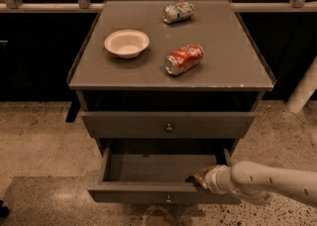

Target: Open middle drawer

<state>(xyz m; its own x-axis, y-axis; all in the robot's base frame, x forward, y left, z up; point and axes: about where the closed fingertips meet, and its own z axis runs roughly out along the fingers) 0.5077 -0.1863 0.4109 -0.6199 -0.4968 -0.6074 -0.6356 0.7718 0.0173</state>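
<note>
The grey flat-topped cabinet bench (pixel 225 56) stands on a speckled tan stone floor (pixel 39 136), backed by a dark wall with pale metal rails (pixel 49 7) running across it. A white post (pixel 304 91) leans in at the right edge. On the bench top are a shallow round white bowl (pixel 127 43) at the left, a dented red soda can (pixel 184 59) lying on its side near the middle, and a crushed green-and-silver can (pixel 178 12), also on its side, near the back edge.

Below the top, the upper grey drawer front (pixel 124 125) with its small round knob (pixel 169 127) sits nearly flush. Under it the middle drawer (pixel 153 169), a shallow grey box with a flat front and small round metal knob (pixel 169 199), is pulled well out toward the camera. Its front faces the viewer and its long axis runs left to right across the picture, parallel to the bench's front edge, with the box floor exposed.

The white arm (pixel 277 180) comes in from the lower right. Its end effector (pixel 198 177) is at the right part of the middle drawer, against the inner side of the front panel's top edge. Whether it is wide or narrow cannot be told.
</note>
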